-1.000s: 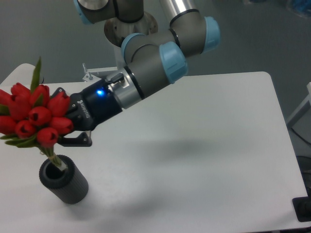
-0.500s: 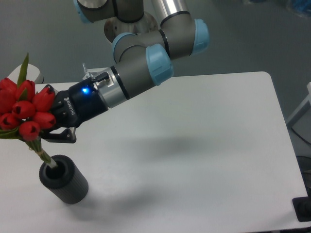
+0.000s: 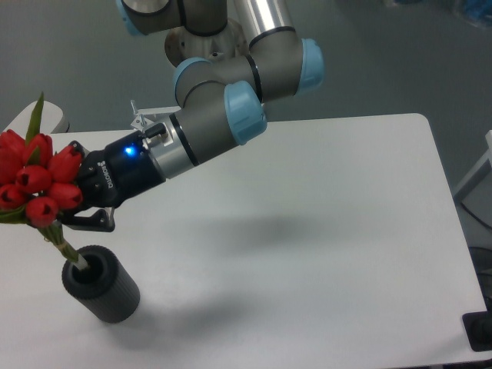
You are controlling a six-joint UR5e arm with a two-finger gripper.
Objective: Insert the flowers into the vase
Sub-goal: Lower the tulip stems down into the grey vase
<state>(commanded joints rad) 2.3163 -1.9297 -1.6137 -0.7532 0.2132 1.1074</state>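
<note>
The flowers [image 3: 34, 181], a bunch of red tulip buds with green leaves, hang at the far left, tilted, with the stem ends [image 3: 68, 252] reaching down into the mouth of the vase. The vase [image 3: 100, 283] is a dark grey ribbed cylinder on the white table, leaning toward the lower right. My gripper [image 3: 69, 207] is shut on the flowers just below the buds, right above the vase's opening. The near finger [image 3: 91, 222] shows below the bunch; the far one is hidden behind the buds.
The white table [image 3: 307, 231] stretches right of the vase. The arm's base [image 3: 204, 34] stands at the back edge, with a small metal bracket [image 3: 142, 117] beside it. A pale round object [image 3: 48, 115] sits at the far left edge.
The gripper has carried the flowers left and slightly down over the last second. The stem ends stay in the vase's mouth. The vase has not moved.
</note>
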